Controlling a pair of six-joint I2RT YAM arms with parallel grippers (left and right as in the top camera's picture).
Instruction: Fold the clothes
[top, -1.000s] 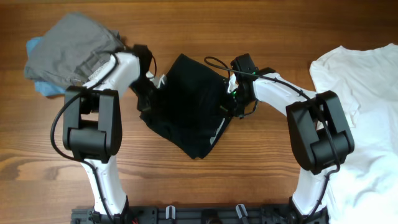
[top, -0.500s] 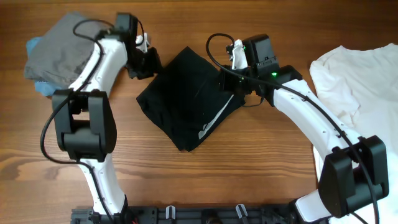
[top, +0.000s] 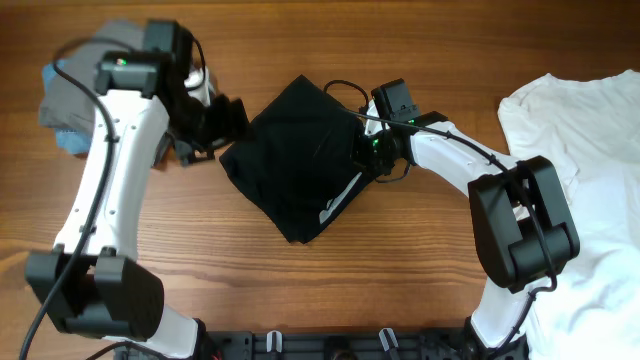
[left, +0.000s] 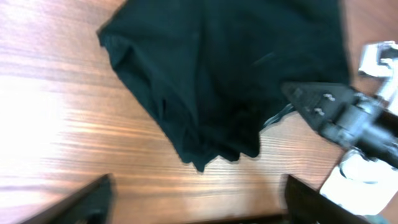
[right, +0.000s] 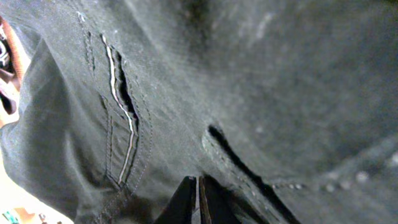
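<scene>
The black shorts (top: 300, 165) lie folded in a diamond shape on the wooden table, a pale stripe showing at their lower right edge. My left gripper (top: 222, 128) hovers just off their left corner, open with nothing in it. In the left wrist view its fingers (left: 87, 199) stand far apart over bare wood, with the shorts (left: 217, 74) ahead of them. My right gripper (top: 366, 156) is over the right edge of the shorts. In the right wrist view it (right: 198, 198) is shut, tips against the black cloth (right: 249, 93), which fills the frame.
Grey folded shorts (top: 90, 80) lie on a blue cloth (top: 68, 142) at the back left, behind my left arm. A white shirt (top: 590, 170) is spread at the right edge. The right arm (left: 348, 118) shows in the left wrist view.
My left gripper has opened, letting go of the shorts, and drawn back to their left corner. The right gripper lifted and came back down onto their right edge.
</scene>
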